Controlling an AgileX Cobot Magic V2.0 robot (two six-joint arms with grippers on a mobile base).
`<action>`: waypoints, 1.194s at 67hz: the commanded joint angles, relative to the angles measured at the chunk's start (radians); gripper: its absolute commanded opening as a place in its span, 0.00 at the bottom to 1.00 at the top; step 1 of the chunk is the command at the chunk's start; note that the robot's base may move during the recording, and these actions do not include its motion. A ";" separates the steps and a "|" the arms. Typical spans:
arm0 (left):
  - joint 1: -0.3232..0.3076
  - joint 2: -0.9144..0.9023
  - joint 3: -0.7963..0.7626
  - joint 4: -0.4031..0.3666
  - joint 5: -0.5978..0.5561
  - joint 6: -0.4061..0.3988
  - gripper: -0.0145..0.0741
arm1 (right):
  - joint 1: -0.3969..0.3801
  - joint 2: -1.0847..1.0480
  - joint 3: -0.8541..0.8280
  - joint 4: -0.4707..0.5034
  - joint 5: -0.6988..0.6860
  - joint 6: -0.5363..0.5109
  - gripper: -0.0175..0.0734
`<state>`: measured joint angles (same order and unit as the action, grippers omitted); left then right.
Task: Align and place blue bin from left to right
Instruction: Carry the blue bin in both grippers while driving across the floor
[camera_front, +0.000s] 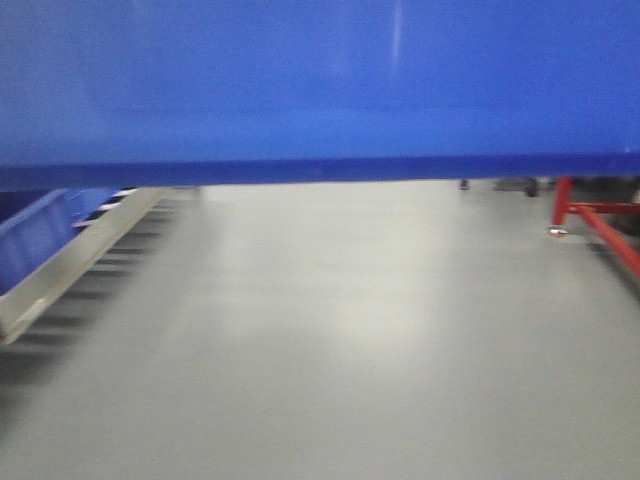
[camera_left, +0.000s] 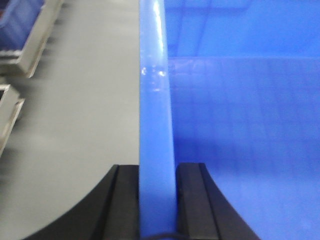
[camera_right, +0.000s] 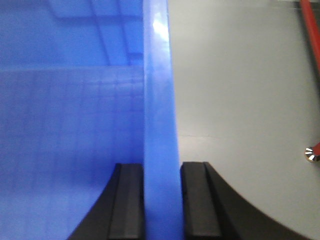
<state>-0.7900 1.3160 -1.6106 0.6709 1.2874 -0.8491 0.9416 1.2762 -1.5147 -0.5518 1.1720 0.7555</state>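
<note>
Two thin rim walls are all that carry the bin (camera_front: 320, 80) right now. The left gripper (camera_left: 158, 172) has its fingers (camera_left: 126, 205) clamped on one, the right gripper (camera_right: 162, 172) on the other. The bin seems to hang clear of the grey floor (camera_front: 330, 330). If the arms get out of sync it could twist or slip. The rack (camera_front: 70, 265) on the left and the red frame (camera_front: 600, 225) on the right look easy to clip.

Bin (camera_front: 320, 90): nearest, across the upper front view, above the floor (camera_front: 340, 330).
Left gripper (camera_left: 157, 200): clamped astride the bin's left wall.
Right gripper (camera_right: 161, 200): clamped astride its right wall.
Rack (camera_front: 70, 268): left, holding a tub (camera_front: 35, 235).
Tubular frame (camera_front: 605, 225): far right.
</note>
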 joint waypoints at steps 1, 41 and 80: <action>-0.020 -0.007 -0.020 -0.008 -0.101 0.000 0.04 | 0.007 -0.012 -0.019 -0.014 -0.111 -0.006 0.10; -0.020 -0.007 -0.020 -0.008 -0.101 0.000 0.04 | 0.007 -0.012 -0.019 -0.014 -0.111 -0.006 0.10; -0.020 -0.007 -0.020 -0.008 -0.101 0.000 0.04 | 0.007 -0.012 -0.019 -0.014 -0.111 -0.006 0.10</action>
<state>-0.7900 1.3160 -1.6106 0.6689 1.2874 -0.8491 0.9416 1.2741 -1.5147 -0.5518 1.1738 0.7555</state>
